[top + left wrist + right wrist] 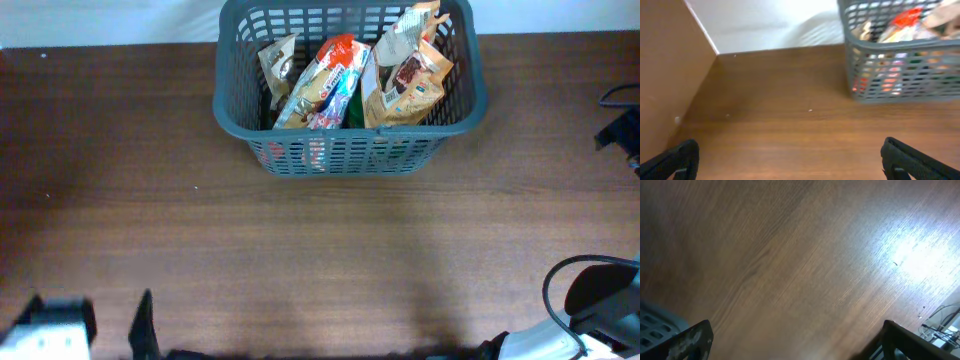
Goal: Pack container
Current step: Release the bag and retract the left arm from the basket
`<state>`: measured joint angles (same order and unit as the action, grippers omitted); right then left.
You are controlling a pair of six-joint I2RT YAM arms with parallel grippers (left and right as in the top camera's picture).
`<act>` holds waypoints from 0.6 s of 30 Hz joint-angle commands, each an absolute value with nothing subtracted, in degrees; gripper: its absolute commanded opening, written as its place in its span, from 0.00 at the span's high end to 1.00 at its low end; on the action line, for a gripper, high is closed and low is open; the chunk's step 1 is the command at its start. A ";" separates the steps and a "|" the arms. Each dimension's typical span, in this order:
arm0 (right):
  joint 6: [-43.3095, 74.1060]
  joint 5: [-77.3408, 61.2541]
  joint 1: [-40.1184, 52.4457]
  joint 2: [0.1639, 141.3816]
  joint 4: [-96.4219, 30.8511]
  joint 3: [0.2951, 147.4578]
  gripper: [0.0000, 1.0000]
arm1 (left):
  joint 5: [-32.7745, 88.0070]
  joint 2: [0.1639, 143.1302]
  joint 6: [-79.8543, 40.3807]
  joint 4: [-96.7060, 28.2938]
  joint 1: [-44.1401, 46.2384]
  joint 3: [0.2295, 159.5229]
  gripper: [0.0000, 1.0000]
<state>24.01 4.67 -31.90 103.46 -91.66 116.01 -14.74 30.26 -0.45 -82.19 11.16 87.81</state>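
The container, a dark grey lattice basket, stands at the table's far middle. In it are a brown pouch, a red and white bag and a small tan packet, all leaning upright. The left wrist view shows the container at the upper right, well ahead of my left gripper. That gripper is open over bare wood, one dark finger at each lower corner. My right gripper is open too, with only tabletop between its fingers. Both arms sit at the near edge, far from the container.
The brown wooden table stretches between the arms and the basket. A wooden side panel rises on the left and a white wall runs behind. Cables lie at the table's right edge. The right arm is at the near right corner.
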 commanded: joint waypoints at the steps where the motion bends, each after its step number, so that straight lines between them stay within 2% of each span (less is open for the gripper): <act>1: 24.49 4.75 -32.23 102.61 -91.66 115.92 0.01 | -6.50 22.02 -2.22 -80.97 10.81 82.26 0.01; 6: 24.49 4.78 -32.23 102.61 -91.66 115.92 0.01 | -2.48 17.32 -2.42 -81.12 10.81 79.68 0.01; 18: 24.49 4.78 -32.23 102.61 -91.66 115.92 0.01 | 7.31 17.37 -3.86 -80.84 10.81 78.35 0.01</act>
<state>23.99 4.67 -31.90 103.46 -91.68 116.01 3.88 17.34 -2.92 -80.77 11.16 78.52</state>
